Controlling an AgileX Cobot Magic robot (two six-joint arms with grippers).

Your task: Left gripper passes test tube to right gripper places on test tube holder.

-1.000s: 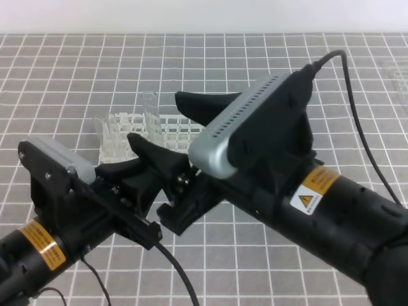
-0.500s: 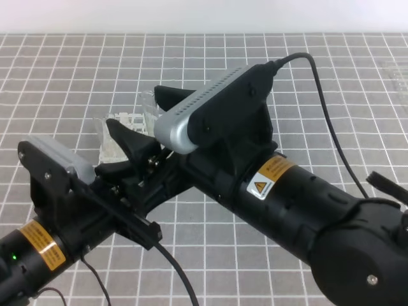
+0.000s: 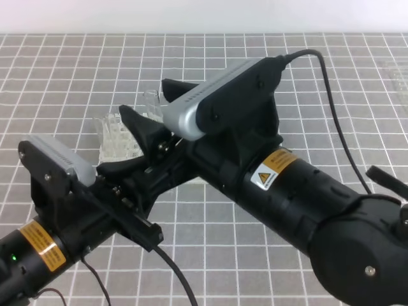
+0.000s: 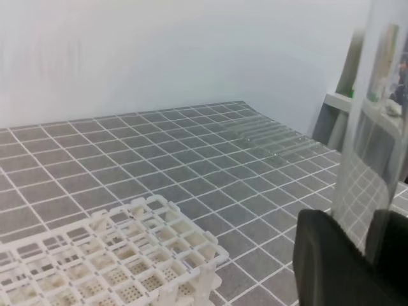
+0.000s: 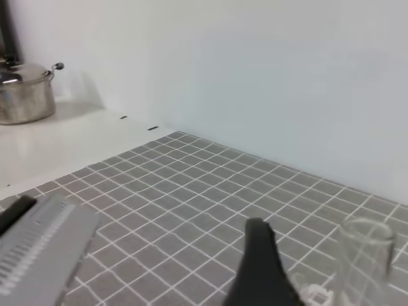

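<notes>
Nearest me in the high view, lower left, is my left arm: matte black, with an orange-yellow band label whose print I cannot read and a ribbed grey camera bar on top. A thin black cable loops off it toward the bottom edge. Filling the lower right is the right arm, a thick black cylinder carrying a yellow warning-triangle label; its small text is too fine to read. A silver-grey perforated bar sits on its wrist.

The left claw reaches up toward centre frame. In the left wrist view its black fingers sit close together on the foot of the tube, a clear, smooth glass cylinder standing upright at the right edge, so I read it as gripping the tube.

The right claw is spread wide, one finger at upper centre of the high view and the other below and left of it, with the tube's open rim showing between them. From the right wrist view the rim sits at lower right, beside one dark finger; I cannot tell whether that finger touches the glass.

Behind the claws, left of centre, lies the rack, a white plastic lattice of square holes with perforated floors. It rests on the desk, grey tile with white grid lines. Far off in the right wrist view, upper left, stands a shiny steel pot on a white ledge.
</notes>
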